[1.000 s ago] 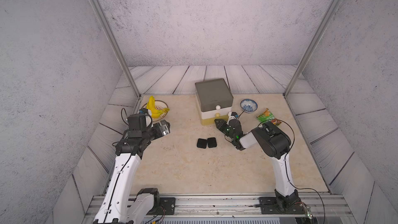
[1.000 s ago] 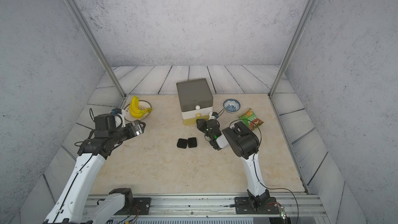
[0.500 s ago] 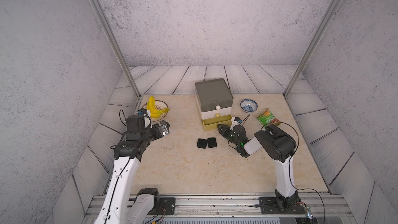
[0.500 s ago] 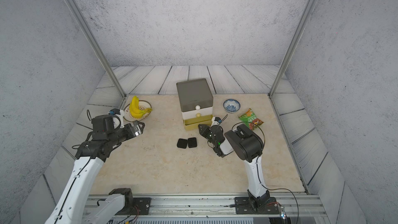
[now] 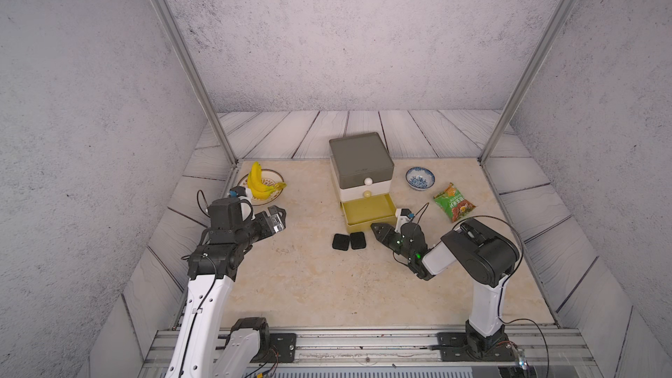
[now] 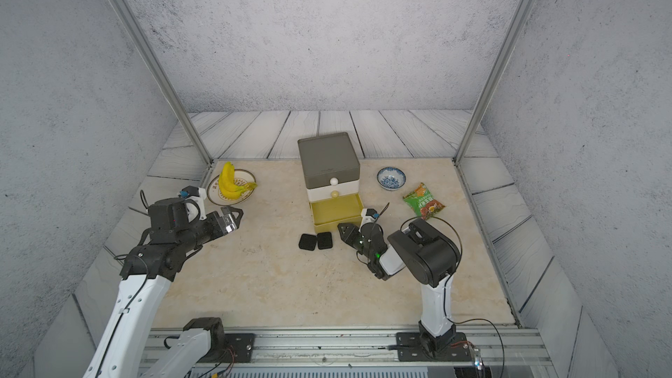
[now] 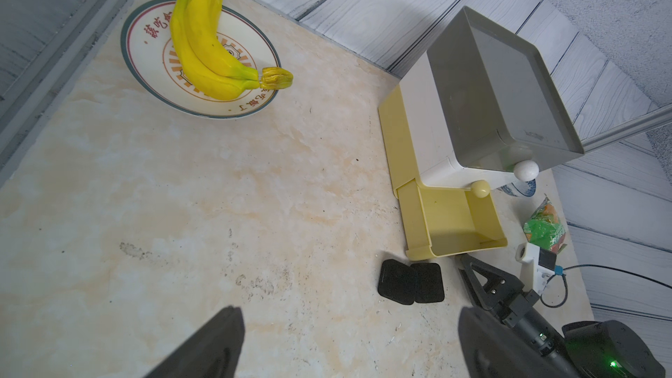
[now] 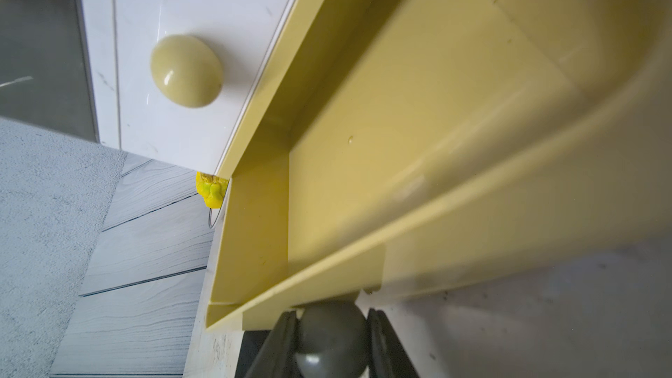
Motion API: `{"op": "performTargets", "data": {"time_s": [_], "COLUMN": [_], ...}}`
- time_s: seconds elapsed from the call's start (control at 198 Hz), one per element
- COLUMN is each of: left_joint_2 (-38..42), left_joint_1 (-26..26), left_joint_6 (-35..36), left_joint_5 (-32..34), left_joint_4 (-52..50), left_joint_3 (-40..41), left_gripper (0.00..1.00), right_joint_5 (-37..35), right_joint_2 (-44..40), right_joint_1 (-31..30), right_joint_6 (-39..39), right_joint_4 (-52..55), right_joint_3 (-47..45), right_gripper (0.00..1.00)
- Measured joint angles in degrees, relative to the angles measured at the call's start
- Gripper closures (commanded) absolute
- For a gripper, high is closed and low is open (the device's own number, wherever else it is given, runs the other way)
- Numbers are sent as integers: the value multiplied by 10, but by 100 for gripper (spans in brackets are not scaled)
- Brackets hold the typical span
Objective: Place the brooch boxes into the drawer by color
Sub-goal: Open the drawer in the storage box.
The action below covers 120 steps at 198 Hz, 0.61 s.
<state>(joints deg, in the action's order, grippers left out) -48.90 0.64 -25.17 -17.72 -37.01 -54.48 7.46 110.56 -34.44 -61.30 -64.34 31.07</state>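
Nearby, 2 black boxes (image 5: 349, 241) front the drawer (image 5: 369, 209) — right pincer (image 5: 378, 229) grips its knob (image 8: 329, 339), left pincer (image 5: 279, 218) released.

**Grey all round, pale in the middle**

We see rough grey speckled walls (image 5: 345, 30) closing the space behind and on both sides. Whitewashed wood-grain planks (image 5: 283, 132) border a beige marbled tabletop (image 5: 309, 278) at the back and along both sides. Two slanted metal posts (image 5: 192, 67) rise from its far corners, and an aluminium rail (image 5: 363, 347) runs along its near edge. The light is even and soft.
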Motion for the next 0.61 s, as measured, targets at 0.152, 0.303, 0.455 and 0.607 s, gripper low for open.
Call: {"op": "performTargets", "data": {"time_s": [0.152, 0.303, 0.455, 0.607], "left_joint_2": [2, 6, 6, 4], "left_joint_1": [0, 0, 0, 0], "left_joint_6": [-8, -10, -12, -17], "left_joint_5": [-8, -12, -14, -18], "left_joint_4": [-1, -1, -2, -2], "left_joint_3": [0, 0, 0, 0], "left_gripper": [2, 2, 2, 2], "right_joint_5": [-1, -1, -1, -3], "right_joint_2": [-9, -16, -41, -104], "right_joint_1": [-11, -14, -14, -16], "right_joint_6": [0, 4, 15, 45], "right_joint_4": [2, 2, 14, 62], "right_joint_3": [-13, -26, -35, -35], "right_gripper": [70, 52, 40, 34]}}
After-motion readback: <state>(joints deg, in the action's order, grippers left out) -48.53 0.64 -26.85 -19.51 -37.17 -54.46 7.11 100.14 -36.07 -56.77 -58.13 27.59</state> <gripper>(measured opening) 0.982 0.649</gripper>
